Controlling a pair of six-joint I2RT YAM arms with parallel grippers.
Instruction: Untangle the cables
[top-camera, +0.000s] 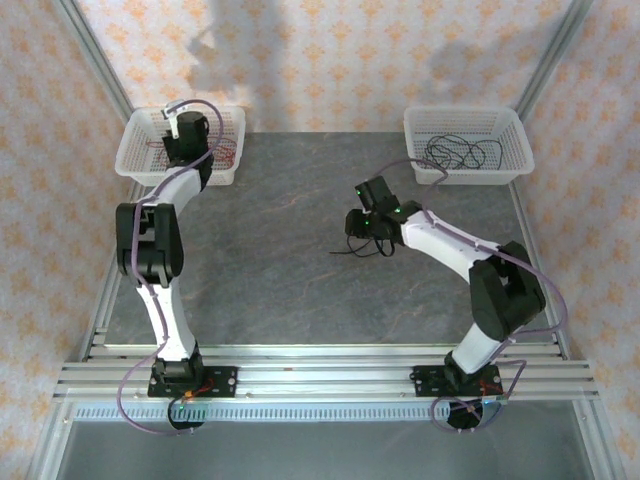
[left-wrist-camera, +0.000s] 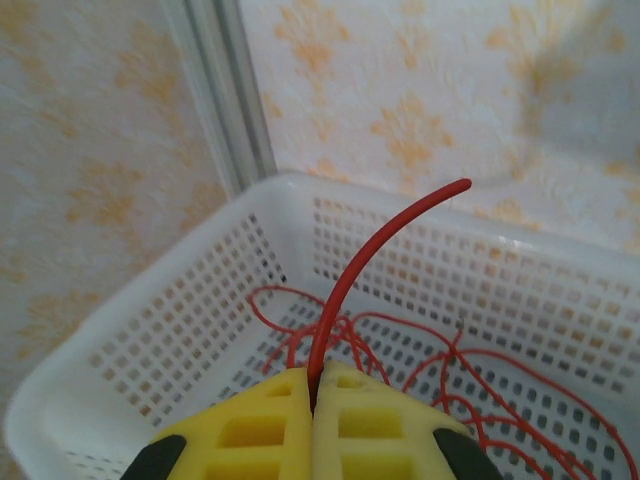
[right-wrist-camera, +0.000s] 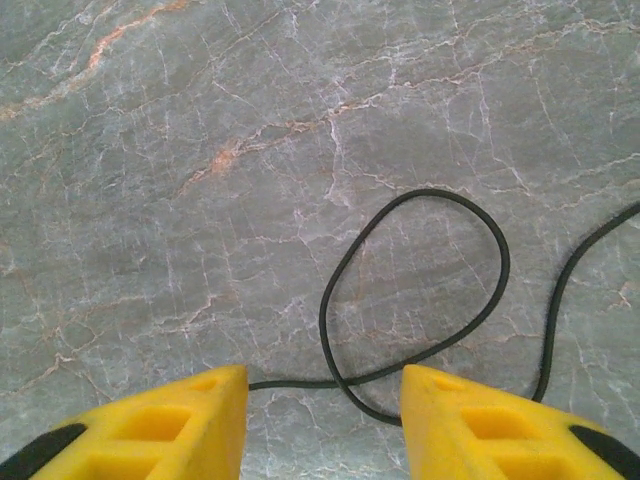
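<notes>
The grey marbled bench is the biggest thing under me. A white mesh basket sits at each of its far corners. My left arm reaches from the near edge up to the far left corner, and my right arm bends in from the near right toward the middle of the bench.

The left basket holds a loose heap of red cables, looped over one another on its floor. The right basket holds a small bunch of black cables.

My left fingers are pressed together above the left basket, pinching one red cable. Its free end curves up and away from the fingertips (toward the basket's far wall), with the heap lying below it.

My right fingers stand apart with a clear gap and hold nothing. They hang low over the bare bench, right of its middle and well short of the right basket. A single black cable lies flat there. It makes one closed loop that crosses itself just ahead of the gap, one strand runs sideways between my fingertips, and another strand trails off toward the right edge.
</notes>
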